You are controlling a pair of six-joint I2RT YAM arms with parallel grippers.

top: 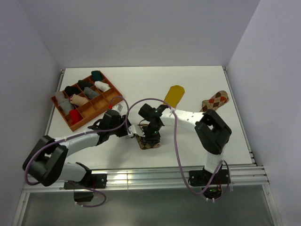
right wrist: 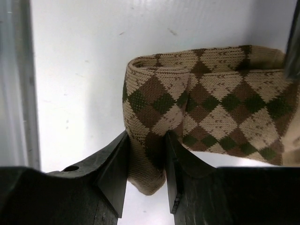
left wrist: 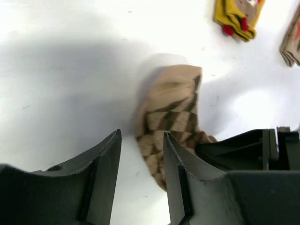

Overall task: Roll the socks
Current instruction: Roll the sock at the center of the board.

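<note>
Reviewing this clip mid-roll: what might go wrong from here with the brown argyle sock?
The right gripper pinches only a narrow edge of the brown-and-cream argyle knit sock at its folded end, so it may slip free and the roll loosen. The left gripper stands open beside the sock, holding nothing, so nothing backs that pinch. Both grippers crowd the same spot and might bump.
</note>
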